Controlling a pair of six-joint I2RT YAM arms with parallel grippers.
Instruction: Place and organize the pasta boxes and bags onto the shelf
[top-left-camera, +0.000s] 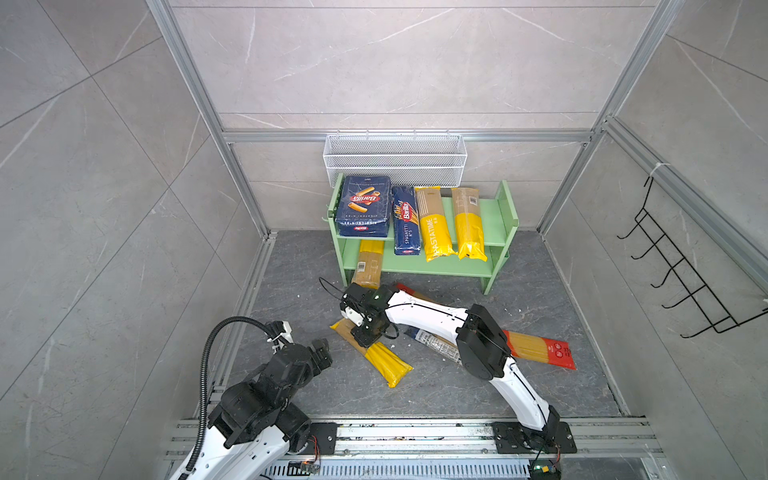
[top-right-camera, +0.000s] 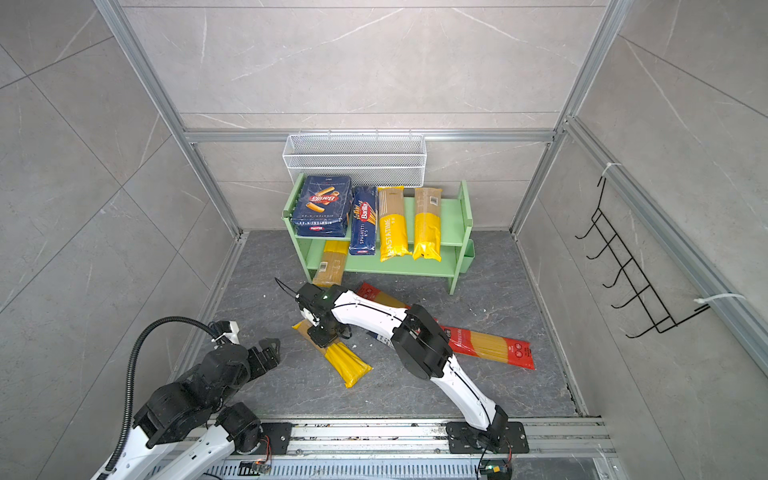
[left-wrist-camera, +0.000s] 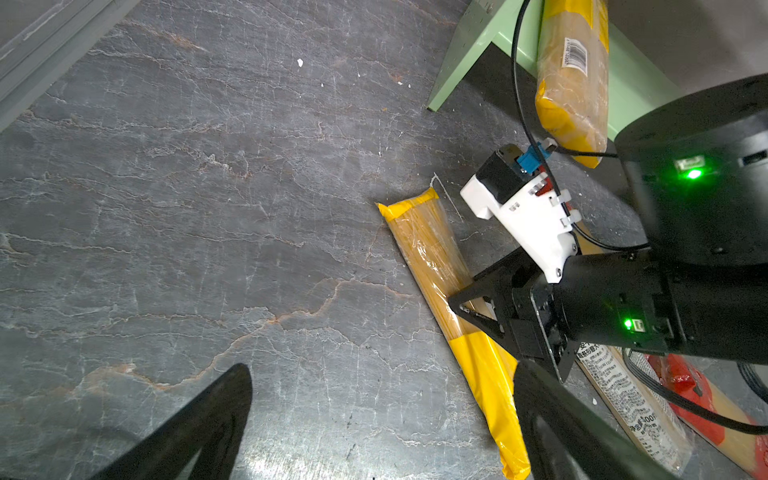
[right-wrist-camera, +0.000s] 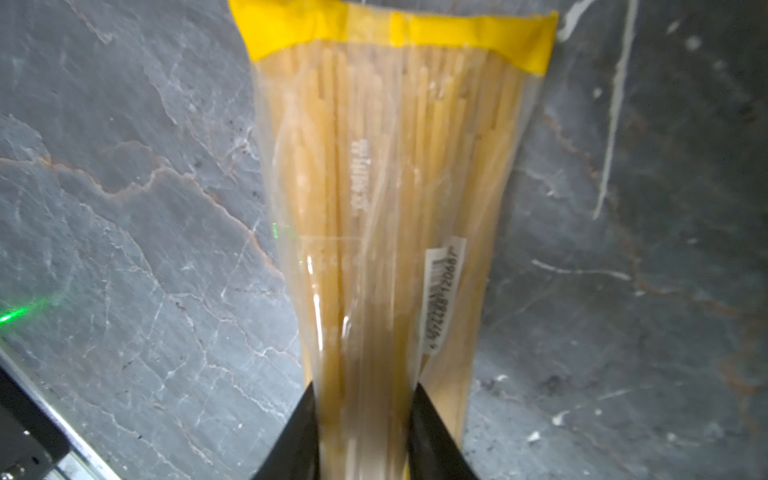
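Between the partly closed fingers of the right gripper (right-wrist-camera: 363, 386), the yellow-and-clear bag (right-wrist-camera: 386, 187) is pinched at mid-length. It lies on the grey floor (top-left-camera: 436, 390), near the front of the shelf (top-left-camera: 492, 212). Left gripper (left-wrist-camera: 386, 428): fully spread, empty, above bare floor beside that bag. Shelf top tier: rigatoni box (top-left-camera: 363, 205), spaghetti box (top-left-camera: 406, 220), two yellow bags (top-left-camera: 434, 224). A red-ended bag (top-left-camera: 540, 351) lies on the floor.
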